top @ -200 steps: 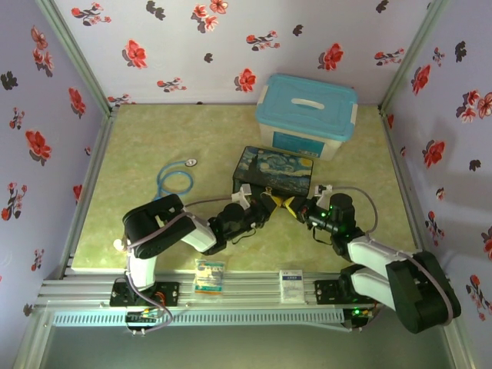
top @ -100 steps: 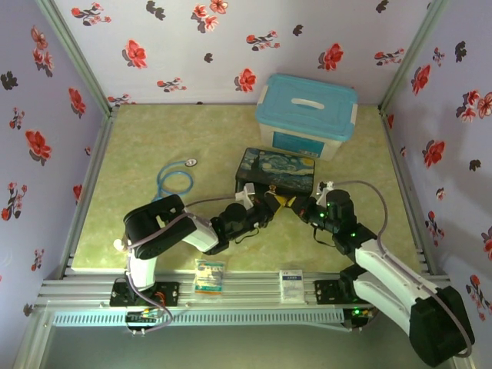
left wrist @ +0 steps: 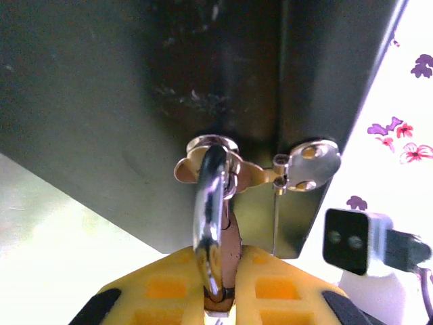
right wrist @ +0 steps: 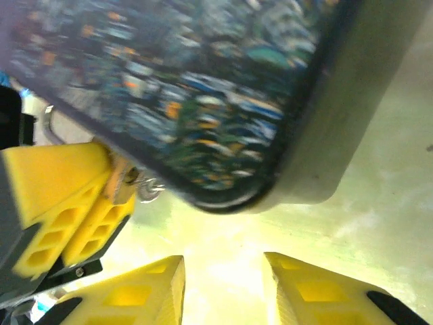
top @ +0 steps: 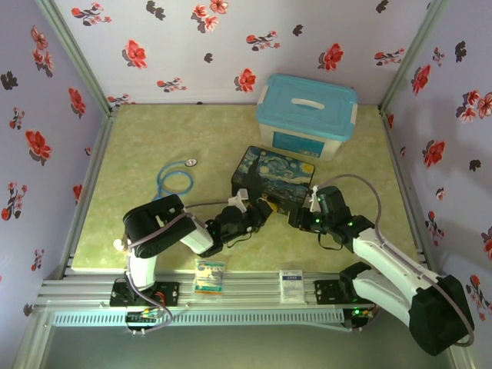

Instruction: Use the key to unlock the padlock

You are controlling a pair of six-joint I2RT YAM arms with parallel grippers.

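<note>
Left wrist: L pincer on padlock

Small padlock, silver shackle upright through the box hasp, body pinched in left claw

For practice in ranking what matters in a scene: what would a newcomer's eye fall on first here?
The dark starry-night box sits mid-table, with a blue-lidded tub behind it. At the box's near edge the left gripper is shut on the padlock, whose silver shackle passes through the box's hasp. The right gripper is open near the box's corner.
</note>
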